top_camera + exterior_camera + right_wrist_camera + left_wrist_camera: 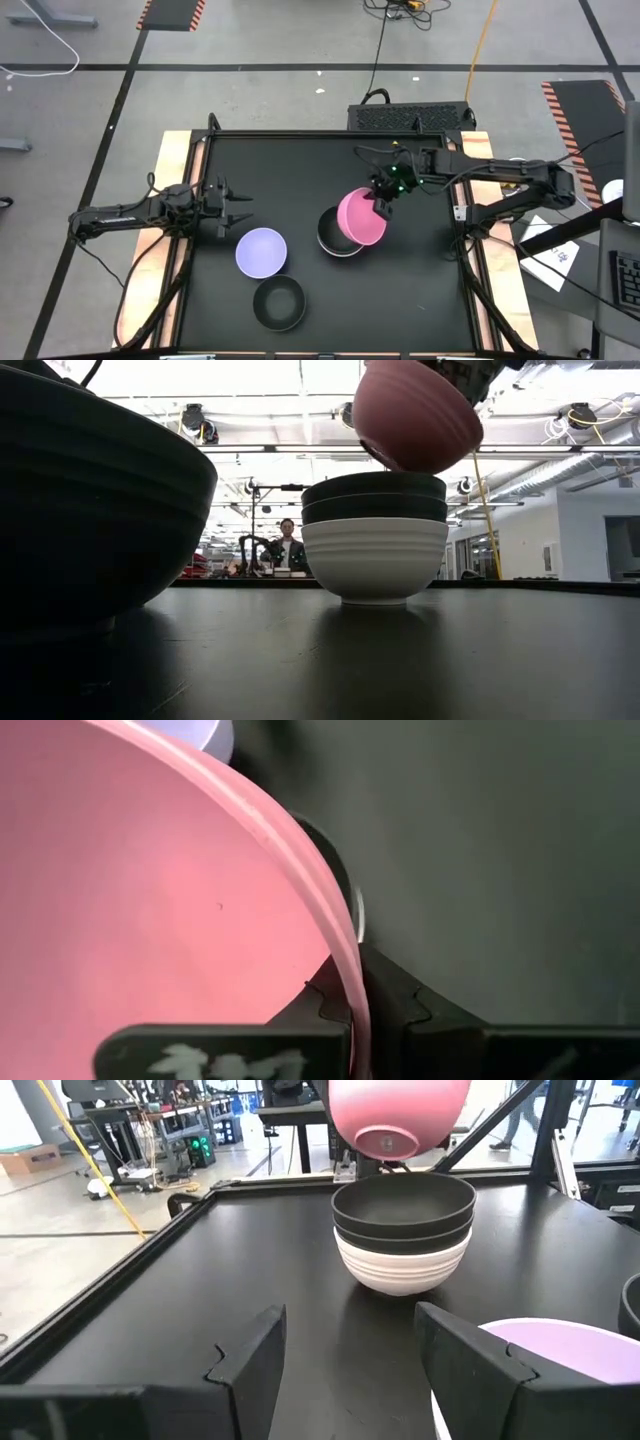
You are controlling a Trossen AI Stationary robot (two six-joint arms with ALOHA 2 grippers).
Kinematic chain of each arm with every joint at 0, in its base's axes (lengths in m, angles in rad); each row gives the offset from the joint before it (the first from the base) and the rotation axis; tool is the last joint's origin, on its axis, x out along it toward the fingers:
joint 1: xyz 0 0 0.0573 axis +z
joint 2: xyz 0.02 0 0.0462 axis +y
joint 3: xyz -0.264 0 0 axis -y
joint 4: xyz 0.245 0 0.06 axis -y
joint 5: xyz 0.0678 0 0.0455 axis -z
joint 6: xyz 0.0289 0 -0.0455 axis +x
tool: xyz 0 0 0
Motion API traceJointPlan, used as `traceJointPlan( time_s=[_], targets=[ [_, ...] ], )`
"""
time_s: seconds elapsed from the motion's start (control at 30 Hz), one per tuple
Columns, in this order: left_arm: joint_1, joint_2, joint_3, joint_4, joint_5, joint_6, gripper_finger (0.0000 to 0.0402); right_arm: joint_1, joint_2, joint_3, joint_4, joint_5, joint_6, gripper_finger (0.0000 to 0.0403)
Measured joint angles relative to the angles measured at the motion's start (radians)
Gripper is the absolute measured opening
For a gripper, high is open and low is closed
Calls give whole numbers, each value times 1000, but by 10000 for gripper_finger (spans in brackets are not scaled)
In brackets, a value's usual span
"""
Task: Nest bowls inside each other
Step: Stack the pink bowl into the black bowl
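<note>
A black desk (300,180) is sitting on grey floor (260,40). Beyond the desk's far edge, a black box (410,117) is resting beside a yellow cable (484,40). Well beyond the desk, a person (289,546) is sitting under ceiling lights (250,450).

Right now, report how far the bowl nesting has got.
Done: two black bowls sit nested in the white bowl. In hand: the right gripper is shut on the rim of the pink bowl, holding it tilted in the air above that stack. Left: the lavender bowl and a third black bowl stand apart on the table; the left gripper waits open near the lavender one.
</note>
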Motion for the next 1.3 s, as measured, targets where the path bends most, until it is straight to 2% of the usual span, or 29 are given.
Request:
traceJointPlan(
  time_s=[0.13, 0.47, 0.67, 1.3],
  targets=[
    [0, 0, 0, 1, 0, 0, 225, 0, 49, 63, -28, -2, -32, 0],
    [0, 0, 0, -15, 1, 0, 225, -5, 272, 361, -293, -3, -87, 0],
    [0, 0, 0, -16, 1, 6, 225, -11, 386, 442, -346, -82, -93, 0],
    [0, 0, 0, -22, 2, 13, 225, -10, 596, 704, -619, -85, -116, 0]
  ],
)
